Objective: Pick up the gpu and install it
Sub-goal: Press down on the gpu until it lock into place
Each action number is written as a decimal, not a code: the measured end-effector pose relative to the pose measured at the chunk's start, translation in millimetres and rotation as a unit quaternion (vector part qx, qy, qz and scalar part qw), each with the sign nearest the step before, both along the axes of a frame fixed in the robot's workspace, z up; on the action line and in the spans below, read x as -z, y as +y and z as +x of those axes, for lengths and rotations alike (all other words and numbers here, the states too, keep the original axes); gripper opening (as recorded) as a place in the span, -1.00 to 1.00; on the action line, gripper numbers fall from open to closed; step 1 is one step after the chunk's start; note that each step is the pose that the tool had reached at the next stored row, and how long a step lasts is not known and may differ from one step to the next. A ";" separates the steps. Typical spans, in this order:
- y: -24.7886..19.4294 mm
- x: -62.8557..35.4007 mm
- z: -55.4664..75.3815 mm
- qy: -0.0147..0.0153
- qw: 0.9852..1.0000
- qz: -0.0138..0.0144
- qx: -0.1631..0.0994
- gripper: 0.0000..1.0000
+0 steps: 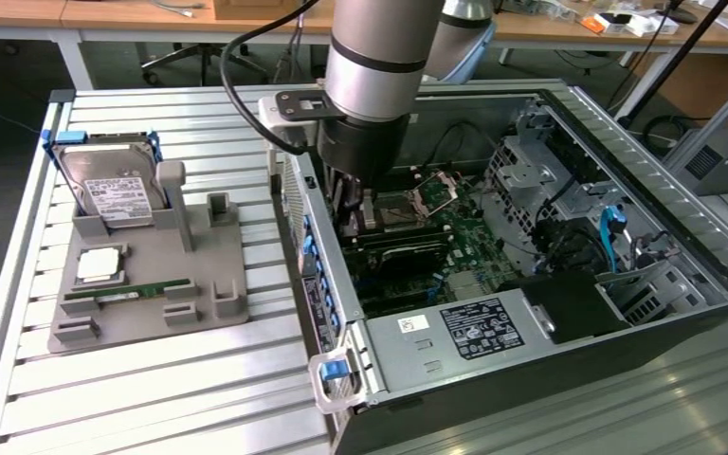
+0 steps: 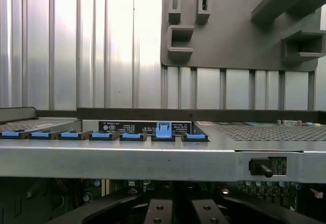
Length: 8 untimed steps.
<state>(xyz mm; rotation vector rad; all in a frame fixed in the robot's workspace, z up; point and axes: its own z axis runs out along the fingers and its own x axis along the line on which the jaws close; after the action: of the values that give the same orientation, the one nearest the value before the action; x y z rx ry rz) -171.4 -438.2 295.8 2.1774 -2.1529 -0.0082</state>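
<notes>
The gripper [image 1: 354, 210] is lowered inside the case [image 1: 667, 256], beside its rear wall, above the motherboard [image 1: 446, 227]. Whether its fingers [image 2: 159, 211] hold the gpu cannot be told.

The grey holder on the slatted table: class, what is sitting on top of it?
On the grey holder sit a hard drive in a blue frame, a square chip and a green memory stick. The drive's lower edge is hidden in its slot.

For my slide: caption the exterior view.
Robot arm reaching into the open PC case, gray parts holder beside it.
</notes>
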 end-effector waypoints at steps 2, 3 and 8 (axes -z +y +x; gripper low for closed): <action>0.0 0.0 -0.2 0.000 1.000 0.000 0.000 -0.79; 0.0 0.0 -0.4 0.000 1.000 0.000 0.000 -0.79; 0.0 0.7 -0.7 0.000 1.000 -0.001 0.000 -0.79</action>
<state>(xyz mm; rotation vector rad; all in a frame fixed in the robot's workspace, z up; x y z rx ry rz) -172.1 -438.3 295.1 2.1759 -2.1516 -0.0057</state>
